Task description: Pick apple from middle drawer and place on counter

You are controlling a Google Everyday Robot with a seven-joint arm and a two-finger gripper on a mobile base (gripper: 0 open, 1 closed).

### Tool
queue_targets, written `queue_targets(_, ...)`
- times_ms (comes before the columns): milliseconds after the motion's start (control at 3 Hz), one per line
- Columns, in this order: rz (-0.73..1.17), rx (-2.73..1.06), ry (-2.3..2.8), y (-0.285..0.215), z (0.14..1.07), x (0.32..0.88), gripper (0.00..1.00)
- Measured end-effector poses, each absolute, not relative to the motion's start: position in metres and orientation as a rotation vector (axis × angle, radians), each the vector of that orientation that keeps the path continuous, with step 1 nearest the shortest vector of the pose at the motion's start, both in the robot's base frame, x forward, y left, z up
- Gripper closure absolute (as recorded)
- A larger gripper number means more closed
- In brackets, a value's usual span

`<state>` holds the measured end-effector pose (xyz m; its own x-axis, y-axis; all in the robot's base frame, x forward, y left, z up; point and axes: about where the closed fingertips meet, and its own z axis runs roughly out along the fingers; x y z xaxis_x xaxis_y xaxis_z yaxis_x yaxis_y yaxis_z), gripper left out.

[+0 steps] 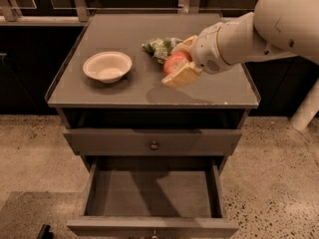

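My gripper [178, 64] is shut on the small red apple [175, 61] and holds it just above the counter [124, 91], right of centre and close to the green-and-white packet [160, 47]. The pale fingers [182, 75] clasp the apple from above and below. The white arm reaches in from the upper right. The middle drawer [152, 188] stands pulled out below the counter, and its flat grey floor shows nothing on it.
A shallow white bowl [107, 66] sits on the left half of the counter. A shut drawer with a small knob [154, 145] lies between the counter and the open drawer. Speckled floor surrounds the cabinet.
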<state>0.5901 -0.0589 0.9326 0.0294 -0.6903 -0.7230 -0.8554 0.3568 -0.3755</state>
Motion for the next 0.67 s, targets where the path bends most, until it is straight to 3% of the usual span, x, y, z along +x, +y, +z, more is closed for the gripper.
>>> queue_targets(667, 0.303, -1.28, 1.73, -0.074, 0.907, 0.642, 1.0)
